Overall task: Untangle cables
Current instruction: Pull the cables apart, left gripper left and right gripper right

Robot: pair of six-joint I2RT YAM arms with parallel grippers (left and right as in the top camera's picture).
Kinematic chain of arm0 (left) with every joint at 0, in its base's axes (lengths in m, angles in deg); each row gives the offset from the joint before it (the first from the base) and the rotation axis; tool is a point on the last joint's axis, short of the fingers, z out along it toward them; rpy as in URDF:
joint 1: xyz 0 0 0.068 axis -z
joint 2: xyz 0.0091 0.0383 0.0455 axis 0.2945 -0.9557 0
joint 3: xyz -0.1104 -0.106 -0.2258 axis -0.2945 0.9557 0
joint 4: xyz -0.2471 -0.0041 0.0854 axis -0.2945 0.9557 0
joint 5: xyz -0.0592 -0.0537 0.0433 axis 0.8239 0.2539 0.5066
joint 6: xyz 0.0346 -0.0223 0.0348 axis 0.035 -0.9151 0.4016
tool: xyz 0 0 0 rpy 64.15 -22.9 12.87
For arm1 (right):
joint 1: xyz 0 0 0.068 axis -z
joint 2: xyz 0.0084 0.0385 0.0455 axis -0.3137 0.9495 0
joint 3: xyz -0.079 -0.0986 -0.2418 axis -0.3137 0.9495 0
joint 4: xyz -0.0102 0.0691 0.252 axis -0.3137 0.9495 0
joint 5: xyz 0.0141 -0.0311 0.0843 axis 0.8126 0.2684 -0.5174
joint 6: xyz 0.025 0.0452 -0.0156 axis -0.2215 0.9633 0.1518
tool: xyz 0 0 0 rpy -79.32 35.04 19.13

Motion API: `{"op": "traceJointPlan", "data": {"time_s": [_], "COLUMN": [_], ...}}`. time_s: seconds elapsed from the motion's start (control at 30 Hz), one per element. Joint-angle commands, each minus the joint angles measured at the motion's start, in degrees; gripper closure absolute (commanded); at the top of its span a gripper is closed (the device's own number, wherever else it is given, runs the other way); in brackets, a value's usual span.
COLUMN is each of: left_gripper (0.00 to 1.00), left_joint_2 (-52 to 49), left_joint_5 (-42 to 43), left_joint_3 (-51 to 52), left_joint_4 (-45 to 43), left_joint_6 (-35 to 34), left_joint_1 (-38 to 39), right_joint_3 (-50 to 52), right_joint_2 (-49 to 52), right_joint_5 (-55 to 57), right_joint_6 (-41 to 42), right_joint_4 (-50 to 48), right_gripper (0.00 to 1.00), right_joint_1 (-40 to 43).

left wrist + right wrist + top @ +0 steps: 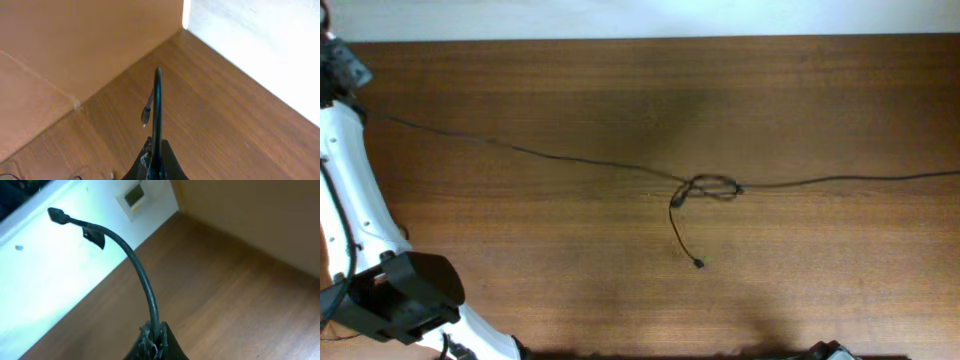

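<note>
The cables [570, 160] run as thin black cords taut across the wooden table, from the far left to the right edge. Near the middle they meet in a small knot [712, 187]. A short loose strand hangs down from the knot and ends in a small plug [698, 263]. My left gripper [156, 162] is shut on a cord whose end [157, 95] sticks up past the fingers, with a small plug [146, 115] beside it. My right gripper [157, 340] is shut on the other cord, whose curved end carries a plug [57, 215]. The right gripper lies outside the overhead view.
My left arm's white link [355, 200] and its black joint [405, 295] fill the table's left side. A white wall [640, 15] borders the table's far edge. A small wall plate [134, 197] shows in the right wrist view.
</note>
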Motion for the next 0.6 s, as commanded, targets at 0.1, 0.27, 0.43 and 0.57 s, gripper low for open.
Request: {"op": "traceJointPlan", "data": {"time_s": [0.1, 0.27, 0.43, 0.57], "left_gripper": [1.00, 1.00, 0.78, 0.00], "left_joint_2": [-0.50, -0.50, -2.34, -5.40], "left_joint_5": [22.14, 28.15, 25.53, 25.14], "left_joint_3": [0.17, 0.22, 0.33, 0.33], "left_joint_4": [-0.70, 8.61, 15.76, 15.67], "left_joint_6": [8.76, 13.38, 13.33, 13.33], "left_joint_1": [-0.87, 5.20, 7.80, 8.15], "right_joint_3": [-0.02, 0.00, 0.63, 0.63], "right_joint_2": [15.63, 27.58, 35.71, 38.10], "right_joint_5": [-13.07, -5.75, 0.24, 3.19], "right_joint_6": [-12.31, -14.69, -10.84, -9.22], "right_joint_4": [6.43, 9.75, 9.79, 8.94], "right_gripper": [0.96, 0.96, 0.96, 0.43], "right_joint_1": [-8.46, -26.86, -35.71, -36.65]}}
